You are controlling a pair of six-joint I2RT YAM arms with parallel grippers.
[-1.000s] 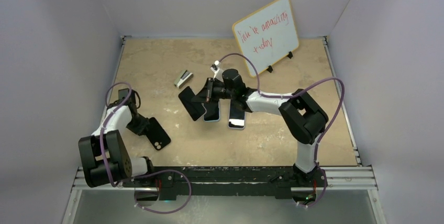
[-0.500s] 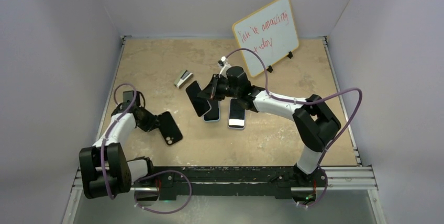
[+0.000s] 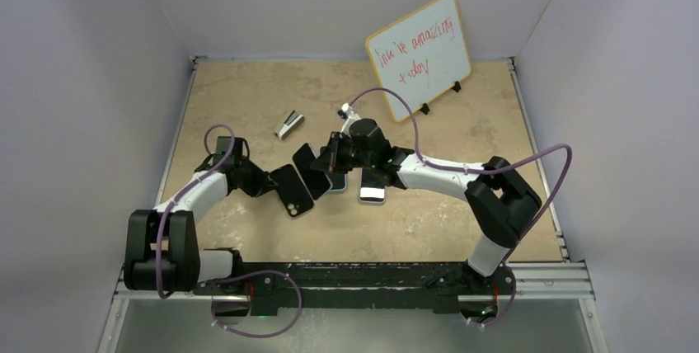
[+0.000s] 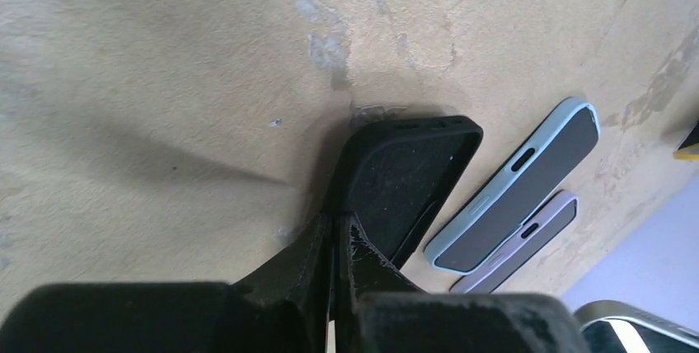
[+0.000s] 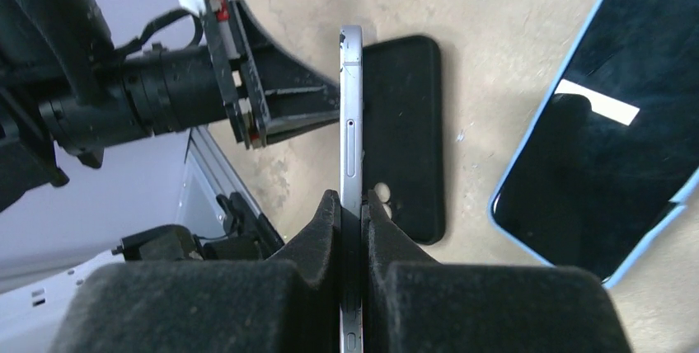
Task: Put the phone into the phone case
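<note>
1. The left tool (image 4: 334,233) is clamped on one long side of the black case (image 4: 404,171). The case lies just left of centre in the top view, and its far end appears to rest on the table (image 4: 165,81).
2. The right tool (image 5: 353,204) is pressed shut on the phone (image 5: 351,97), which is held on edge just beside the case.
3. The phone is judged stiff, with slick metal sides and breakable glass. A firm hold across both faces near one end is favoured, so the other end is left free to enter.
4. The case is judged light and bendable. Under a side grip it may twist, so one corner should be seated first.
5. A blue-cased phone (image 5: 610,147) and a lilac-cased phone (image 4: 527,237) lie close by and should be avoided.
</note>
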